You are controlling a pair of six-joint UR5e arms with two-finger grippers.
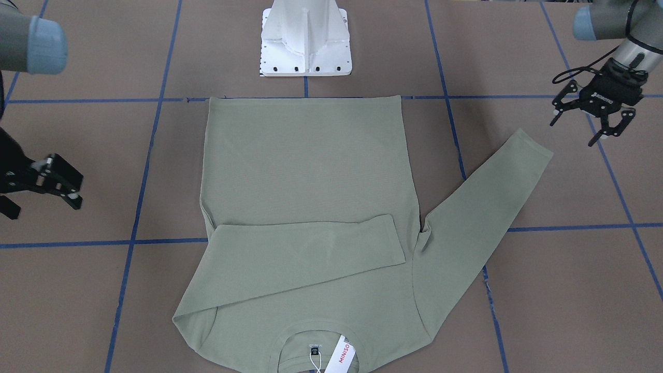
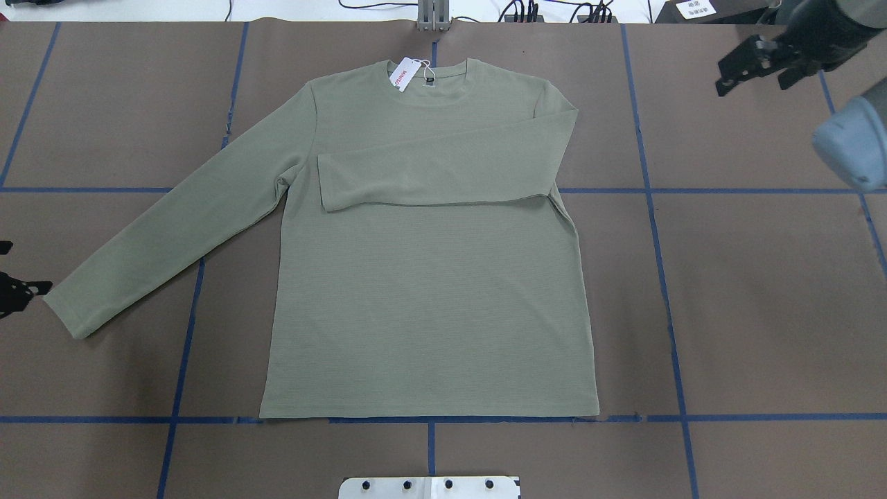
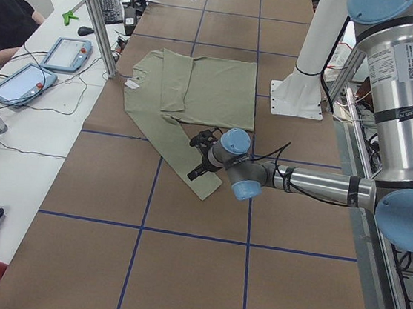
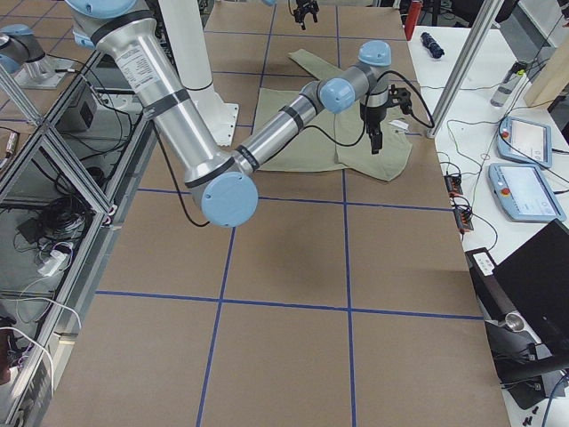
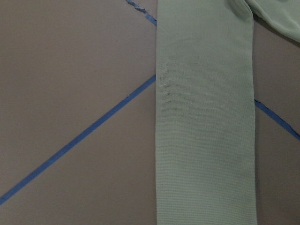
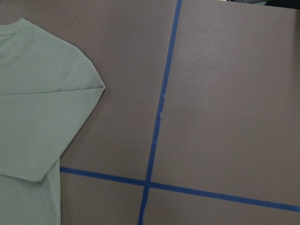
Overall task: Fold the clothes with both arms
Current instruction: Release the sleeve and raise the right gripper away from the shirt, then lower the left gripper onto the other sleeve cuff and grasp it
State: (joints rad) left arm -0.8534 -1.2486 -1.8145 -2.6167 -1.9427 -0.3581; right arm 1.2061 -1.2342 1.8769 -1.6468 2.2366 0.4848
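Observation:
The pale sage-green shirt (image 1: 311, 166) lies flat on the brown table, neck away from the robot, with a white MINISO hang tag (image 1: 342, 355) at the collar. One sleeve (image 2: 443, 177) is folded across the chest. The other sleeve (image 2: 173, 229) stretches out to the robot's left and also shows in the left wrist view (image 5: 206, 117). My left gripper (image 1: 573, 132) is open and empty, hovering just beyond that sleeve's cuff (image 2: 69, 315). My right gripper (image 2: 752, 83) is open and empty, raised off to the side of the folded shoulder (image 6: 89, 86).
The white pedestal base (image 1: 305, 46) stands behind the shirt's hem. Blue tape lines (image 2: 658, 242) grid the table. An aluminium frame post (image 3: 95, 15) stands at the far table edge. Teach pendants (image 4: 524, 169) and an operator (image 3: 5, 20) are beyond it.

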